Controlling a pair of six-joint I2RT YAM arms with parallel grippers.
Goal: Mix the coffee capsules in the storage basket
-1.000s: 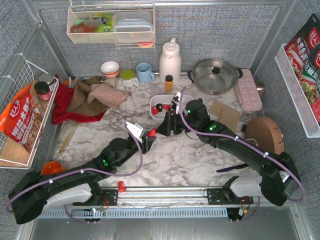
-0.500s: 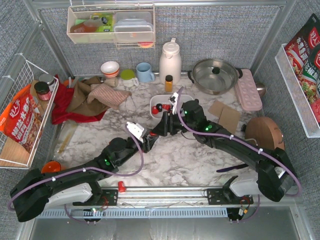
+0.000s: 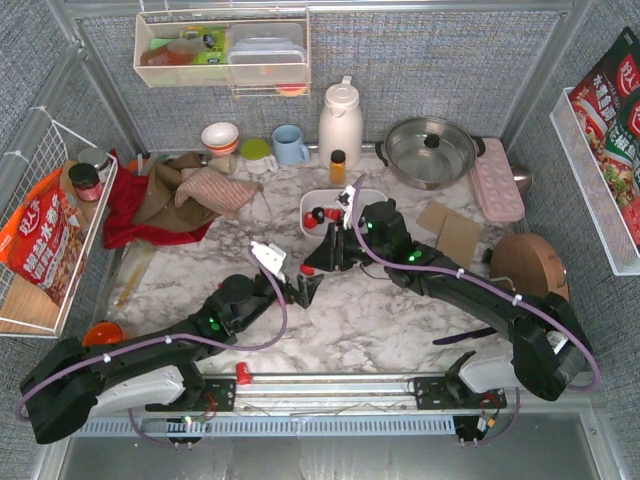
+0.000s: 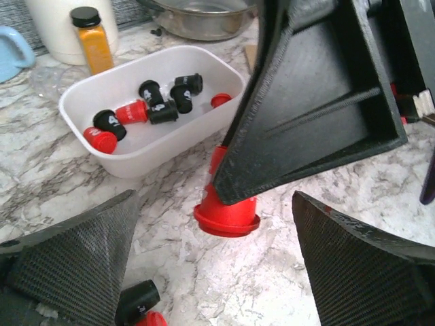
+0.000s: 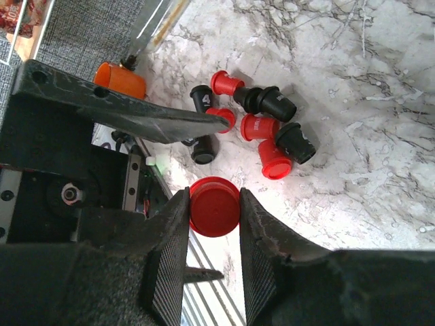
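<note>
The white storage basket (image 3: pixel 364 196) (image 4: pixel 141 157) stands mid-table with several red and black coffee capsules (image 4: pixel 151 109) in it. Just in front of it a red capsule (image 3: pixel 307 268) (image 4: pixel 226 214) (image 5: pixel 214 207) is held in the air well above the marble. My right gripper (image 3: pixel 309 266) (image 5: pixel 213 210) is shut on it, pads against both sides. My left gripper (image 3: pixel 303 288) (image 4: pixel 217 272) is open and wide, its fingers (image 4: pixel 75 261) apart from that capsule. Several more red and black capsules (image 5: pixel 262 129) lie loose on the marble by the left arm.
Behind the basket stand a yellow bottle (image 3: pixel 338 165), a white jug (image 3: pixel 340 122), a blue mug (image 3: pixel 290 145) and a steel pot (image 3: pixel 430 150). Cloths (image 3: pixel 175 195) lie at the left, a pink tray (image 3: pixel 497 180) and cardboard (image 3: pixel 450 230) at the right. One red capsule (image 3: pixel 243 375) sits on the front rail.
My left gripper opened and let go of the red capsule. The right gripper moved left over it and shut on it.
</note>
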